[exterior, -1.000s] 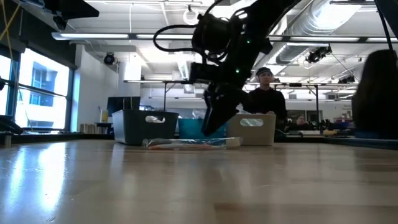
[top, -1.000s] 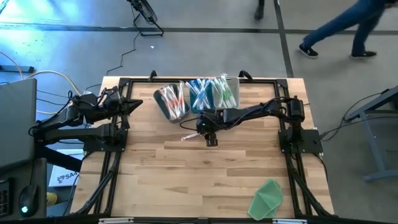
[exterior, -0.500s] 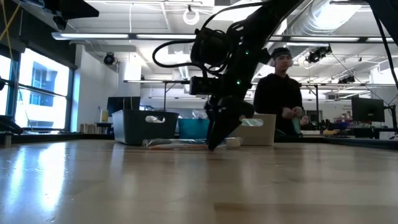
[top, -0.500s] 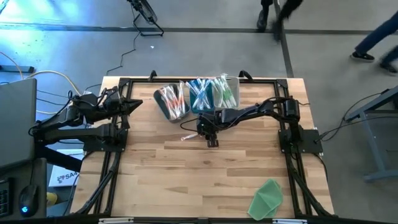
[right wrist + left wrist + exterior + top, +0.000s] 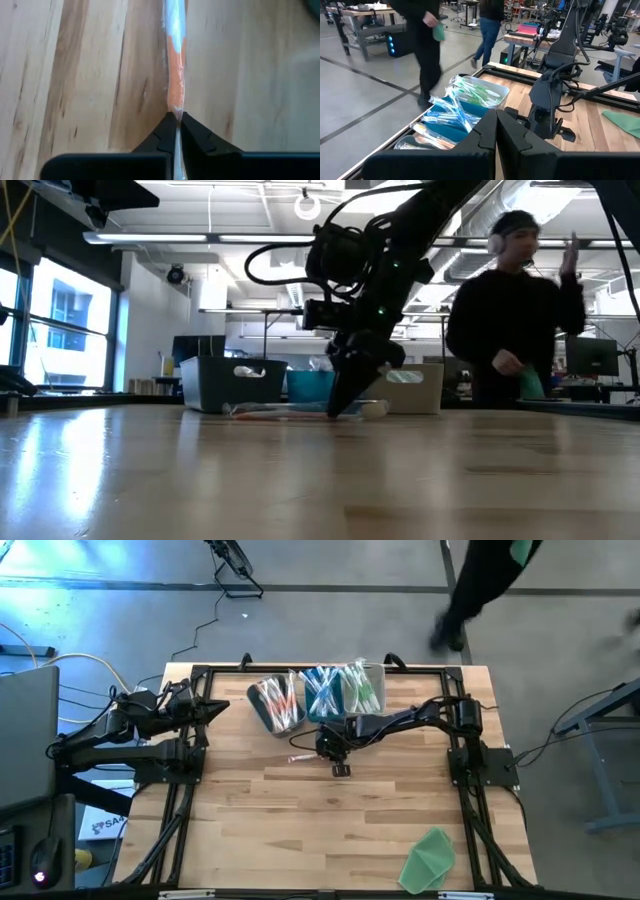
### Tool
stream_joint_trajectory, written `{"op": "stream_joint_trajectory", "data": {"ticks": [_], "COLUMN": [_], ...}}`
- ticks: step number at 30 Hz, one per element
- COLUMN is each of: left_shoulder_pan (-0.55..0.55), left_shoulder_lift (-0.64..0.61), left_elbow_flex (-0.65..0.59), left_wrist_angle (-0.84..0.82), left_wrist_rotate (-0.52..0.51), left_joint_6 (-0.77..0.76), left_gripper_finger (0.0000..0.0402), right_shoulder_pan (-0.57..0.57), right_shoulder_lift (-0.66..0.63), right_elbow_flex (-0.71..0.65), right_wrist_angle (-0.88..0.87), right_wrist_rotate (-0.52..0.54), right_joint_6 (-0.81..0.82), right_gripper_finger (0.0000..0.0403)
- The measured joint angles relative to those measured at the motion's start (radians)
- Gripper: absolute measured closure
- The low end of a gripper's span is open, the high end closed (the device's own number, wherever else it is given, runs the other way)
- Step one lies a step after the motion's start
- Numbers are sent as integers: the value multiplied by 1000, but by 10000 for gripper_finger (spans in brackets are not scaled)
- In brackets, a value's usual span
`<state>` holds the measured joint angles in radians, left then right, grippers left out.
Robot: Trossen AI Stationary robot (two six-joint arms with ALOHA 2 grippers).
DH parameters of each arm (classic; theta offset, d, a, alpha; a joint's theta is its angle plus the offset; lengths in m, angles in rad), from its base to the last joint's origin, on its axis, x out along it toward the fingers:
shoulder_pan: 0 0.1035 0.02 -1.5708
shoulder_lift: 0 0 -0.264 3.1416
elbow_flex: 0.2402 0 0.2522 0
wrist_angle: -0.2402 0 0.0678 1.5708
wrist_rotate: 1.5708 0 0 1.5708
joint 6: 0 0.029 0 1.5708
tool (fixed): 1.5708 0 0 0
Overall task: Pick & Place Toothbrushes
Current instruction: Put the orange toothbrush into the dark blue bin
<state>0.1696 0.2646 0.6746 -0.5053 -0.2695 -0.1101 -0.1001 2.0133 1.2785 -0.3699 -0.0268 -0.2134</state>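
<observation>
One orange toothbrush (image 5: 176, 85) in a clear wrapper lies flat on the wooden table (image 5: 300, 820), just in front of the bins. My right gripper (image 5: 175, 124) slants down onto it and is shut on it; the high view shows that gripper (image 5: 322, 751) at the brush's right end. More toothbrushes fill three bins at the far edge: orange ones in a dark bin (image 5: 274, 704), blue ones in a blue bin (image 5: 322, 692), green ones in a clear bin (image 5: 363, 686). My left gripper (image 5: 496, 127) is shut and waits at the far left (image 5: 222, 706). My right gripper pinches the orange handle (image 5: 175, 107) of the wrapped toothbrush between its two fingertips (image 5: 162, 131), one on each long side. The fingers slant down from the table's right. The brush lies along the table (image 5: 285, 412) and stretches toward the table's left.
A green cloth (image 5: 430, 858) lies at the near right corner. A black frame (image 5: 190, 780) runs around the table's edges. A person (image 5: 515, 310) walks past beyond the far edge. Bare wood lies between the bins and the near edge.
My right gripper has sunk slightly to the table and shut on the orange toothbrush, which still lies on the wood. A person has walked across behind the table.
</observation>
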Motion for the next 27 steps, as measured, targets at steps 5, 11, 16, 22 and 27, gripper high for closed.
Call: {"op": "stream_joint_trajectory", "data": {"ticks": [5, 11, 16, 22, 27], "left_shoulder_pan": [0, 0, 0, 0, 0], "left_shoulder_lift": [0, 0, 0, 0, 0], "left_elbow_flex": [0, 0, 0, 0, 0], "left_wrist_angle": [0, 1, 1, 1, 1], "left_wrist_rotate": [0, 0, 0, 0, 0], "left_joint_6": [0, 0, 0, 0, -19], "left_gripper_finger": [401, 402, 401, 401, 402], "right_shoulder_pan": [0, -1, -5, -21, -35], "right_shoulder_lift": [-30, -130, -215, -237, -184], "right_elbow_flex": [-1, 6, 7, 29, 115], "right_wrist_angle": [8, 19, 81, 285, 328], "right_wrist_rotate": [1, 0, -3, 3, 47], "right_joint_6": [8, 34, 79, 227, 306], "right_gripper_finger": [400, 400, 400, 400, 400]}}
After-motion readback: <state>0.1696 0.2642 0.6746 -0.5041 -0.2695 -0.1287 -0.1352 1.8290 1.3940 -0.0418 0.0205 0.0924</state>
